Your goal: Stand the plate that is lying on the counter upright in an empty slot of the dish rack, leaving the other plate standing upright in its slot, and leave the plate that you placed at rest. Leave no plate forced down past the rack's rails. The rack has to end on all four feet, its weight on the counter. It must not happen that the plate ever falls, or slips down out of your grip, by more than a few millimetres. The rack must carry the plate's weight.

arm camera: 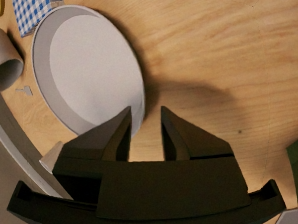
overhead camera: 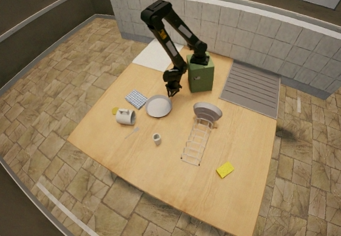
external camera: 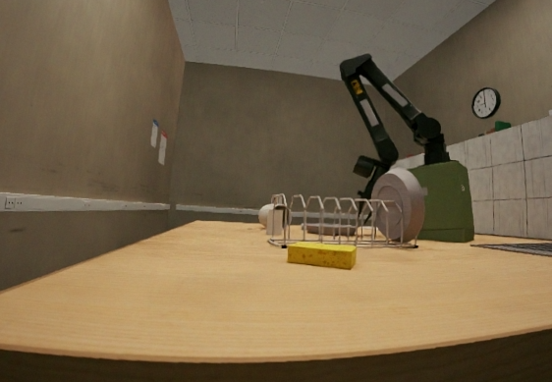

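Presently the work stands at the approach to the pick. The flat plate (overhead camera: 158, 106) lies face up on the counter (overhead camera: 170, 174), well apart from the dish rack (overhead camera: 197, 141) and on the arm's side of it. The gripper (overhead camera: 173, 94) hangs just above the plate's rim nearest the green pedestal (overhead camera: 200, 74). Its fingers are partly parted, a narrow gap between them, and they hold nothing; in the wrist view the plate's edge lies under that gap, not yet straddled.

In my judgement the next move calls for a short descent so that the rim enters the gap, a firm closure, then a lift and a turn to vertical before carrying the plate to a vacant slot.

Materials: the plate is smooth, pale, round and shallow, with a raised lip. The rack is thin white wire, long and narrow, with looped dividers. The second plate (overhead camera: 207, 111) stands upright in the rack's end slot nearest the pedestal; the remaining slots appear vacant. The counter is light wood with a visible grain.
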Available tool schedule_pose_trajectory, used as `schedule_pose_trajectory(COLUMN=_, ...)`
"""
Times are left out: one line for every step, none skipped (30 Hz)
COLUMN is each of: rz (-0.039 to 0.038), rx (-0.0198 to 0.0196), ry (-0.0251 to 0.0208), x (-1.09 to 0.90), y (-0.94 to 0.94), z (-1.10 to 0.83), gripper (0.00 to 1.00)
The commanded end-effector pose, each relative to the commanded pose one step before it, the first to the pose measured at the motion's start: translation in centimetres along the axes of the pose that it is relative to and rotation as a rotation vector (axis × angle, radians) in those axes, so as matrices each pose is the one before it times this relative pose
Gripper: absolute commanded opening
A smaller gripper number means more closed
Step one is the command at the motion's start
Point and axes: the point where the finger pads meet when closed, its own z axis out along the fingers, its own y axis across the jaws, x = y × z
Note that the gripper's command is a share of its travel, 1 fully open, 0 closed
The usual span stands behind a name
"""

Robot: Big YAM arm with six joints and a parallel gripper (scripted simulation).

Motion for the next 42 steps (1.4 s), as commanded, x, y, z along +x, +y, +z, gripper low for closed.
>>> schedule_pose_trajectory(rz=0.00267, rx=-0.01767, ry=-0.00351, x=-0.323, y=0.439, z=0.373, gripper=0.26)
schedule_pose_trajectory(rz=-0.00038, rx=-0.00001, ry=0.00021, x=0.011, y=0.001, z=0.047, gripper=0.26)
schedule_pose_trajectory(rz=-0.00036, rx=-0.00001, ry=0.00020, x=0.010, y=0.001, z=0.048, gripper=0.26)
schedule_pose_trajectory(rz=0.00001, rx=0.00001, ry=-0.00001, x=-0.001, y=0.002, z=0.050, gripper=0.26)
schedule_pose_trajectory(rz=0.00038, rx=0.00003, ry=-0.00022, x=-0.013, y=0.001, z=0.051, gripper=0.26)
schedule_pose_trajectory(rz=0.00035, rx=0.00003, ry=-0.00021, x=-0.012, y=0.001, z=0.052, gripper=0.26)
schedule_pose_trajectory(rz=0.00000, rx=0.00000, ry=0.00000, x=0.000, y=0.000, z=0.000, gripper=0.26)
schedule_pose_trajectory(rz=0.00000, rx=0.00000, ry=0.00000, x=0.000, y=0.000, z=0.000, gripper=0.26)
schedule_pose_trajectory(rz=-0.00031, rx=-0.01284, ry=0.00036, x=0.026, y=0.497, z=-0.057, gripper=0.26)
schedule_pose_trajectory(rz=-0.00053, rx=0.00925, ry=0.00026, x=0.009, y=-0.356, z=0.128, gripper=0.26)
schedule_pose_trajectory(rz=0.00003, rx=0.00358, ry=-0.00016, x=-0.010, y=-0.137, z=0.084, gripper=0.26)
schedule_pose_trajectory(rz=0.00035, rx=0.00003, ry=-0.00020, x=-0.014, y=0.001, z=0.055, gripper=0.26)
schedule_pose_trajectory(rz=0.00049, rx=0.00003, ry=-0.00025, x=-0.015, y=0.000, z=0.056, gripper=0.26)
schedule_pose_trajectory(rz=0.00017, rx=0.00002, ry=-0.00010, x=-0.006, y=0.001, z=0.057, gripper=0.26)
schedule_pose_trajectory(rz=-0.00031, rx=0.00000, ry=0.00015, x=0.008, y=0.003, z=0.058, gripper=0.26)
schedule_pose_trajectory(rz=-0.00054, rx=-0.00002, ry=0.00029, x=0.016, y=0.003, z=0.059, gripper=0.26)
schedule_pose_trajectory(rz=-0.00029, rx=0.00000, ry=0.00016, x=0.008, y=0.002, z=0.059, gripper=0.26)
schedule_pose_trajectory(rz=0.00025, rx=0.00002, ry=-0.00014, x=-0.009, y=0.001, z=0.060, gripper=0.26)
schedule_pose_trajectory(rz=0.00048, rx=0.00004, ry=-0.00029, x=-0.016, y=0.001, z=0.061, gripper=0.26)
schedule_pose_trajectory(rz=0.00030, rx=0.00003, ry=-0.00016, x=-0.010, y=0.001, z=0.061, gripper=0.26)
schedule_pose_trajectory(rz=-0.00011, rx=0.00001, ry=0.00006, x=0.003, y=0.001, z=0.061, gripper=0.26)
schedule_pose_trajectory(rz=-0.00047, rx=-0.00001, ry=0.00026, x=0.014, y=0.002, z=0.061, gripper=0.26)
schedule_pose_trajectory(rz=-0.00043, rx=-0.00001, ry=0.00025, x=0.013, y=0.003, z=0.062, gripper=0.26)
schedule_pose_trajectory(rz=0.00000, rx=0.00000, ry=0.00000, x=0.000, y=0.000, z=0.000, gripper=0.26)
schedule_pose_trajectory(rz=0.00000, rx=0.00000, ry=0.00000, x=0.000, y=0.000, z=0.000, gripper=0.26)
schedule_pose_trajectory(rz=0.00123, rx=-0.01229, ry=-0.00053, x=-0.022, y=0.488, z=-0.042, gripper=0.26)
schedule_pose_trajectory(rz=-0.00024, rx=0.01006, ry=0.00012, x=0.000, y=-0.396, z=0.144, gripper=0.26)
schedule_pose_trajectory(rz=-0.00003, rx=0.00231, ry=-0.00007, x=-0.009, y=-0.089, z=0.082, gripper=0.26)
schedule_pose_trajectory(rz=-0.00003, rx=0.00001, ry=-0.00005, x=-0.003, y=0.002, z=0.062, gripper=0.26)
schedule_pose_trajectory(rz=-0.00026, rx=-0.00001, ry=0.00016, x=0.009, y=0.002, z=0.062, gripper=0.26)
schedule_pose_trajectory(rz=-0.00043, rx=-0.00001, ry=0.00025, x=0.014, y=0.002, z=0.062, gripper=0.26)
schedule_pose_trajectory(rz=-0.00019, rx=0.00000, ry=0.00010, x=0.005, y=0.003, z=0.063, gripper=0.26)
schedule_pose_trajectory(rz=0.00029, rx=0.00003, ry=-0.00018, x=-0.011, y=0.002, z=0.063, gripper=0.26)
schedule_pose_trajectory(rz=0.00047, rx=0.00004, ry=-0.00029, x=-0.017, y=0.001, z=0.063, gripper=0.26)
schedule_pose_trajectory(rz=0.00025, rx=0.00002, ry=-0.00013, x=-0.009, y=0.002, z=0.062, gripper=0.26)
schedule_pose_trajectory(rz=-0.00019, rx=0.00000, ry=0.00011, x=0.005, y=0.002, z=0.061, gripper=0.26)
schedule_pose_trajectory(rz=-0.00054, rx=-0.00002, ry=0.00030, x=0.017, y=0.003, z=0.060, gripper=0.26)
schedule_pose_trajectory(rz=-0.00043, rx=-0.00001, ry=0.00025, x=0.013, y=0.002, z=0.060, gripper=0.26)
schedule_pose_trajectory(rz=0.00010, rx=0.00001, ry=-0.00005, x=-0.004, y=0.001, z=0.059, gripper=0.26)
schedule_pose_trajectory(rz=0.00046, rx=0.00003, ry=-0.00028, x=-0.016, y=0.002, z=0.060, gripper=0.26)
schedule_pose_trajectory(rz=0.00000, rx=0.00000, ry=0.00000, x=0.000, y=0.000, z=0.000, gripper=0.26)
schedule_pose_trajectory(rz=0.00000, rx=0.00000, ry=0.00000, x=0.000, y=0.000, z=0.000, gripper=0.26)
